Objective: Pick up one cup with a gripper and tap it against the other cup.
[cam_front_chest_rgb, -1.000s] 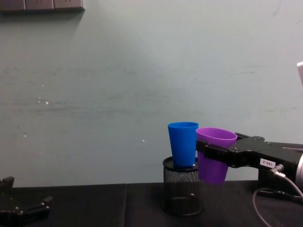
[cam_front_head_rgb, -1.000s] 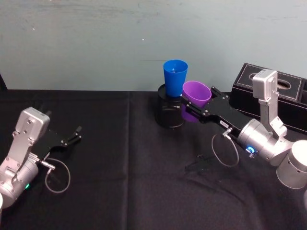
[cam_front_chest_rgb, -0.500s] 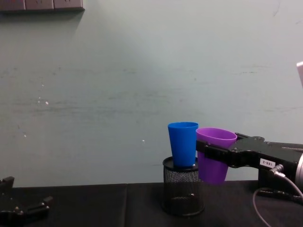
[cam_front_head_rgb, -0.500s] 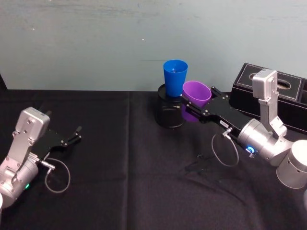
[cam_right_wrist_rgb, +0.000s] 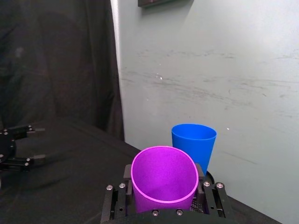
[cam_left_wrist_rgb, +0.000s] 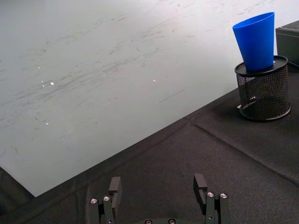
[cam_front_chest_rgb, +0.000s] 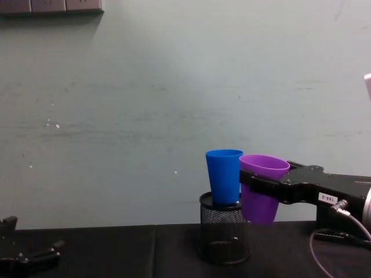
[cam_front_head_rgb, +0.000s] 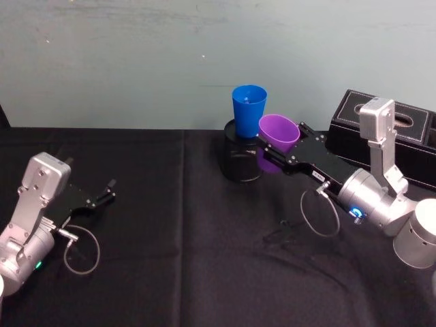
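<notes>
My right gripper (cam_front_head_rgb: 272, 148) (cam_front_chest_rgb: 255, 188) (cam_right_wrist_rgb: 163, 196) is shut on the purple cup (cam_front_head_rgb: 278, 133) (cam_front_chest_rgb: 262, 186) (cam_right_wrist_rgb: 163, 179) and holds it in the air, tilted a little. The tall blue cup (cam_front_head_rgb: 248, 108) (cam_front_chest_rgb: 224, 175) (cam_right_wrist_rgb: 193, 144) (cam_left_wrist_rgb: 256, 40) stands upright on a black mesh pen holder (cam_front_head_rgb: 240, 158) (cam_front_chest_rgb: 224, 226) (cam_left_wrist_rgb: 263, 90). In the chest view the purple cup's rim meets the blue cup's side. My left gripper (cam_front_head_rgb: 105, 191) (cam_left_wrist_rgb: 160, 196) rests open low over the black table at the left, far from both cups.
A black box (cam_front_head_rgb: 400, 133) with white stitching stands at the back right, behind my right arm. A black cloth (cam_front_head_rgb: 191, 259) covers the table. A pale wall (cam_front_head_rgb: 136, 61) rises just behind the cups.
The purple cup has edged slightly left and up toward the blue cup. My left arm has stayed still.
</notes>
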You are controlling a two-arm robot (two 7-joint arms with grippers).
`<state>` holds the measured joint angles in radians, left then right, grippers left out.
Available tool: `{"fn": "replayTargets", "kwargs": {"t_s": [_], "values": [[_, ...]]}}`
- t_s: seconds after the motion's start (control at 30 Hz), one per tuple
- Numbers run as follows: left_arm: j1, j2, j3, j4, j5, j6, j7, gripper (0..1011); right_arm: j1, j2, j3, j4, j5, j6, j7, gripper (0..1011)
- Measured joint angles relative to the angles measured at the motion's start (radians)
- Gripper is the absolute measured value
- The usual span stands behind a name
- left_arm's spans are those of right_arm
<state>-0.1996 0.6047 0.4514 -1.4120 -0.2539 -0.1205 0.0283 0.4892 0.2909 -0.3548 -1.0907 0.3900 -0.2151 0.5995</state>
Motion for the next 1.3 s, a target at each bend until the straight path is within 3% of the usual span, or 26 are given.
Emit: {"fn": "replayTargets", "kwargs": {"t_s": [0.6, 1.0, 1.3], "values": [[0.0, 0.0, 0.0, 0.0, 0.0, 0.0, 0.0, 1011, -0.116, 0.072, -0.015, -0.159, 0.034, 0.041, -0.003, 734], [0.0, 0.0, 0.0, 0.0, 0.0, 0.0, 0.0, 1011, -0.176, 0.109, -0.018, -0.208, 0.036, 0.054, -0.025, 734], [0.0, 0.0, 0.0, 0.0, 0.0, 0.0, 0.0, 1011, -0.202, 0.115, -0.021, -0.211, 0.03, 0.052, -0.034, 734]]}}
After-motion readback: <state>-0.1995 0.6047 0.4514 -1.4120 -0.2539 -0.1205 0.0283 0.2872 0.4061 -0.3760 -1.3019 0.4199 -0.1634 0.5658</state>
